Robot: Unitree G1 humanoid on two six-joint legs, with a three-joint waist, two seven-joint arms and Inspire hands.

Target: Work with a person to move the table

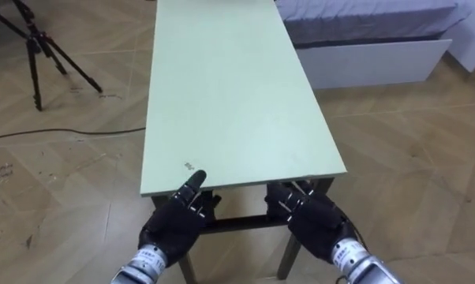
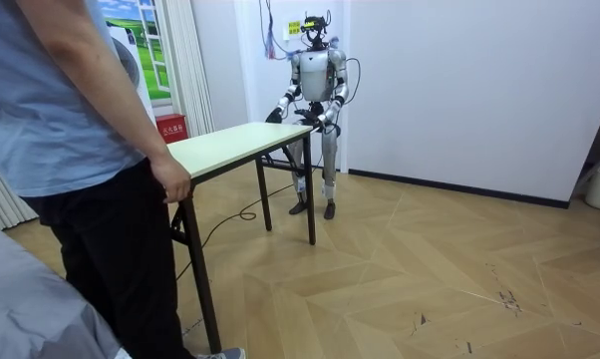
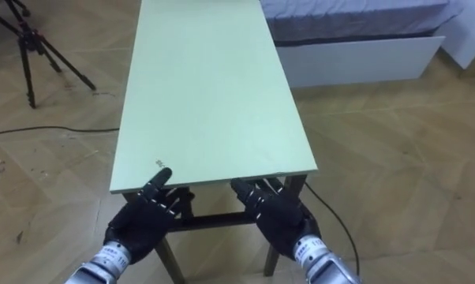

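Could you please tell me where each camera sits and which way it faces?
Left eye view: on the robot's head, looking down along the table; left hand and right hand show at its near edge.
Right eye view: same head, slightly rightward, same downward look, same hands.
Room view: beside a person gripping the table's other end, facing the whole standing robot.
Shared: both eye views show the tripod and bed; all three show the table.
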